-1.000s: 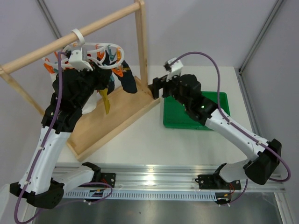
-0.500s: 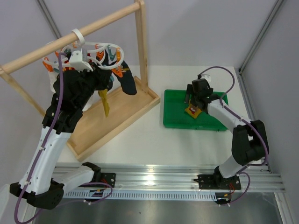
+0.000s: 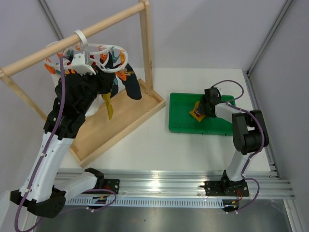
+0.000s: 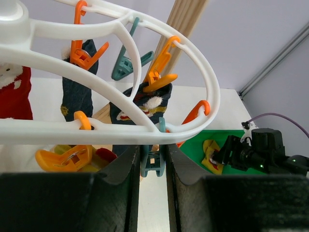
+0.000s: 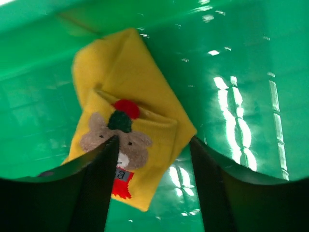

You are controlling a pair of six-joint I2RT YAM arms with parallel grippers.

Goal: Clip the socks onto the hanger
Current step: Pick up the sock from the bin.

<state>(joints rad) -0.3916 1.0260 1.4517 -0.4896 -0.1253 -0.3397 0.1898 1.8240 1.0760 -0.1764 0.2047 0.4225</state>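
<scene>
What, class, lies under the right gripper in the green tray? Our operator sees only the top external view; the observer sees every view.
Observer: A folded mustard-yellow fabric sock with a bear patch, on the green plastic tray, between the open fingers of the right gripper.
Operator: What does the left gripper hold?
Observer: A teal plastic clip peg under the white plastic looped hanger.
Operator: Anything clipped nearby?
Observer: A dark navy sock with a white fluffy patch hangs from an orange peg.
</scene>
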